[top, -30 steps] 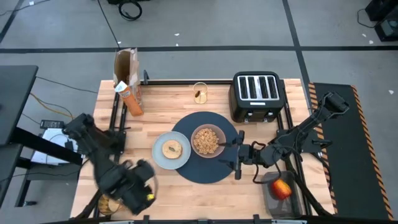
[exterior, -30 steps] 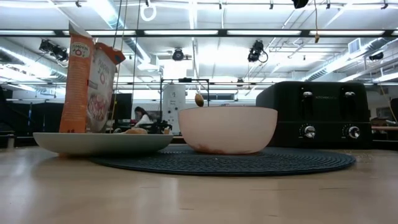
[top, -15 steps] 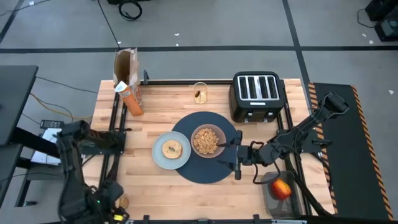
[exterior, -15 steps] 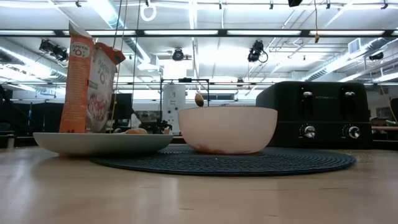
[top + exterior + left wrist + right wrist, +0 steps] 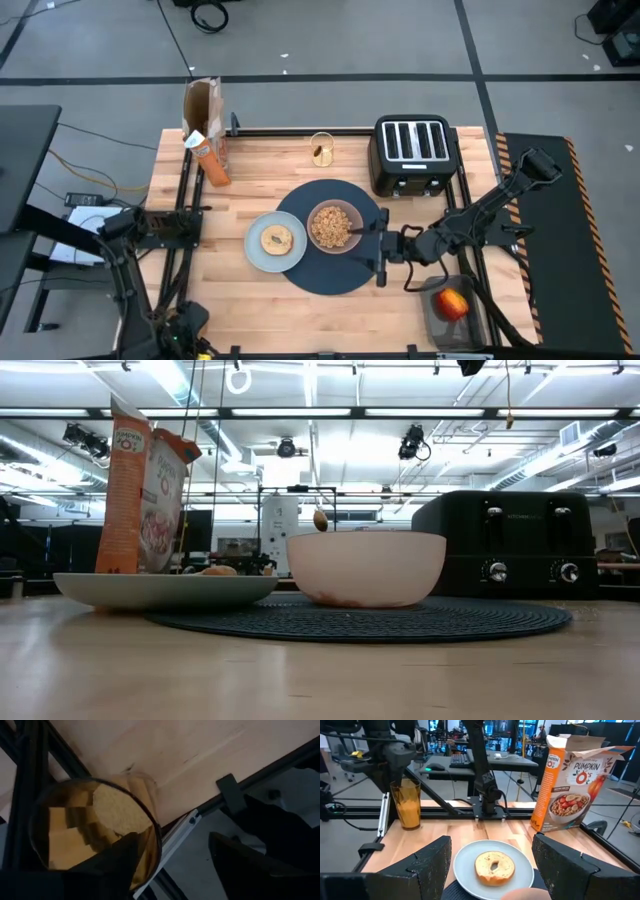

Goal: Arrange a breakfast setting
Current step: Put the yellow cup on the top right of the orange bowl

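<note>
The navy placemat lies mid-table and bears the pinkish bowl of cereal. The pale plate with the bagel overlaps the mat's left edge. The amber tumbler stands upright at the table's near left corner. My left gripper is open above it, one finger over its mouth. My right gripper is open over the mat, just right of the bowl. The red apple lies in a grey tray at the near right. A gold oval shows above the bowl's rim. My left gripper comes at the tumbler from above, with one finger over the tumbler's mouth beside its rim. Whether that finger touches the rim I cannot tell.
The black toaster stands at the far right and the orange cereal box at the far left. A clear glass stands at the far edge. Bare wood lies between the plate and the table's left edge.
My left arm has swung from over the near left of the table out toward the near left corner, and its gripper now covers the tumbler in the high view. The plate, bowl and right gripper have kept still.
</note>
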Controlling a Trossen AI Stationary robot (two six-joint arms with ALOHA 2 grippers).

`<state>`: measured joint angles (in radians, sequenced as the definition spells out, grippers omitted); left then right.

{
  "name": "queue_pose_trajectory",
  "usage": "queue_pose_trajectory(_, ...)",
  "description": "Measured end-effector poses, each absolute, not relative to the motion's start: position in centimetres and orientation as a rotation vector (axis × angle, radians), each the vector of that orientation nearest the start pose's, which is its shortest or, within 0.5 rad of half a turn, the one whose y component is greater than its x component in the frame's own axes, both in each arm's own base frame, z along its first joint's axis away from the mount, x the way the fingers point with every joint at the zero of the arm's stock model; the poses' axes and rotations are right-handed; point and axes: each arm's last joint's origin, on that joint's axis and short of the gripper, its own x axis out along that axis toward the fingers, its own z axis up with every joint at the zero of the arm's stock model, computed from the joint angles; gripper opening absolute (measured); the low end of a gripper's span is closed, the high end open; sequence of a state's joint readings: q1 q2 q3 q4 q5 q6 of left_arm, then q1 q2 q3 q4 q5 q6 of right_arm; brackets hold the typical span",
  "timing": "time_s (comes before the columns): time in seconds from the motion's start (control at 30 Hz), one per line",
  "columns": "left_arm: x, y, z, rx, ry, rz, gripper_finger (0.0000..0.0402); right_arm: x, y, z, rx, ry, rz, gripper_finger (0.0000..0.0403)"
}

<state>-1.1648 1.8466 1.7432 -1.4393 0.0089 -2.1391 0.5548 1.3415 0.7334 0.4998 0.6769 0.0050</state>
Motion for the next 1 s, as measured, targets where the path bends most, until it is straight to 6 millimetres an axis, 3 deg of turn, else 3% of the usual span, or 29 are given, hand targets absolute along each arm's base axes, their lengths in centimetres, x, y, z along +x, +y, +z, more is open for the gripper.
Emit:
queue_pose_trajectory(0.2, 13.5, -31.6, 29.4, -0.762, 1.459, 0.757, 0.0172, 24.9, 14.0, 26.0, -0.041, 0.087, -0.099, 0.0281)
queue_pose_trajectory(0.37, 13.9, -31.8, 29.4, -0.793, 1.465, 0.731, 0.0142, 24.5, 14.6, 26.0, -0.015, 0.085, -0.075, 0.0281)
queue_pose_trajectory(0.53, 13.9, -31.7, 29.4, -0.776, 1.493, 0.733, 0.0146, 24.2, 15.2, 26.0, -0.016, 0.085, -0.054, 0.0281)
queue_pose_trajectory(0.8, 13.5, -31.6, 29.4, -0.738, 1.511, 0.732, 0.0186, 24.1, 15.4, 26.0, -0.014, 0.082, -0.045, 0.0281)
queue_pose_trajectory(1.0, 13.8, -31.3, 28.5, -0.717, 1.555, 0.728, 0.0185, 24.1, 15.4, 26.3, 0.005, 0.057, -0.047, 0.0281)
